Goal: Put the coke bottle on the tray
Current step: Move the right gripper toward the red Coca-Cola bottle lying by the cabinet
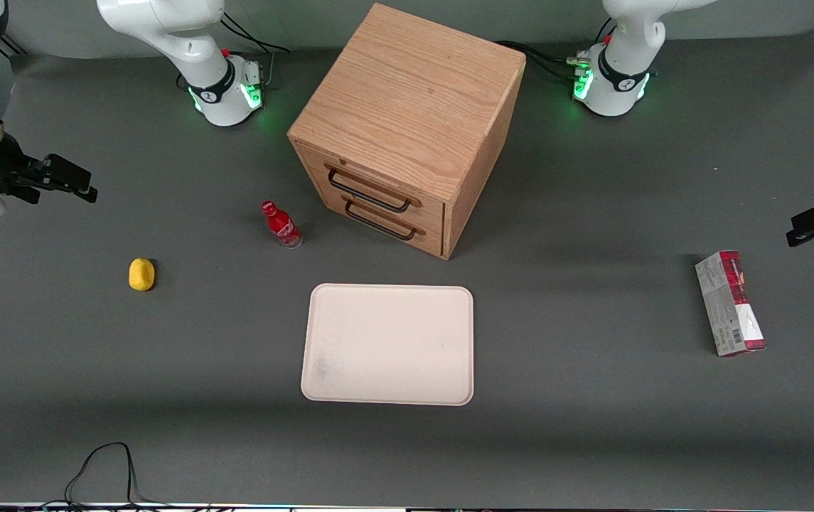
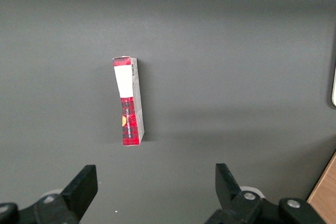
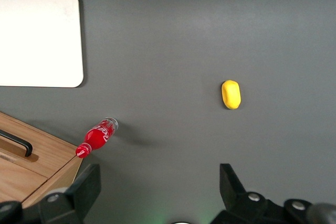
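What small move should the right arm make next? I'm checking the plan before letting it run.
Probably swing the gripper over the coke bottle and descend. Its jaws are open and empty, up at the working arm's end of the table, while the bottle lies on its side by the wooden drawer cabinet, off the tray.

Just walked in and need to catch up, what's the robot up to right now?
Nothing is held yet. The right arm's claw hangs open above the table at the working arm's end. The coke bottle lies on its side in front of the wooden drawer cabinet, apart from the tray, which holds nothing.
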Tool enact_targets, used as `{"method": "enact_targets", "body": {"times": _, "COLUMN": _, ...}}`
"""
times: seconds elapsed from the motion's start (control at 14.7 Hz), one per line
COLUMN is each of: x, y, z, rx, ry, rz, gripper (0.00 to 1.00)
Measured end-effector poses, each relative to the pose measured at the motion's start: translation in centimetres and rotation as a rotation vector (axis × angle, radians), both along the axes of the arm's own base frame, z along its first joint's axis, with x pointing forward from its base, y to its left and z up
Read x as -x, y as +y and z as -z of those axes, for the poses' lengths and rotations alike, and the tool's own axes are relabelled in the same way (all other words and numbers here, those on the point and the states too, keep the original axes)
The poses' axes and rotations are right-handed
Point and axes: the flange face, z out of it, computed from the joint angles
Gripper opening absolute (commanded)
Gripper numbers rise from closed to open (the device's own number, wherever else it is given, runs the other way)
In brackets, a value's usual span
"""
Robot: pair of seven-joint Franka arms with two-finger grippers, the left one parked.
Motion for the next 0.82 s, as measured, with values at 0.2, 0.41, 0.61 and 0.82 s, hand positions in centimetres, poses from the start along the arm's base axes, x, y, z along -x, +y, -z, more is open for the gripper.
{"method": "enact_targets", "body": {"times": 0.2, "x": 0.0, "y": 0.0, "z": 0.0, "rx": 0.0, "ry": -0.001, "rz": 0.0, "gripper": 1.0}}
{"method": "enact_targets", "body": {"times": 0.41, "x": -0.1, "y": 0.4, "z": 0.0, "rx": -0.002, "ry": -0.008, "rz": -0.007, "gripper": 1.0}}
{"method": "enact_targets", "body": {"times": 0.61, "x": -0.4, "y": 3.9, "z": 1.3, "rx": -0.02, "ry": 0.006, "rz": -0.061, "gripper": 1.0}}
{"method": "enact_targets", "body": {"times": 0.82, "x": -0.2, "y": 7.0, "z": 4.5, "rx": -0.081, "ry": 0.05, "rz": -0.06, "gripper": 1.0}}
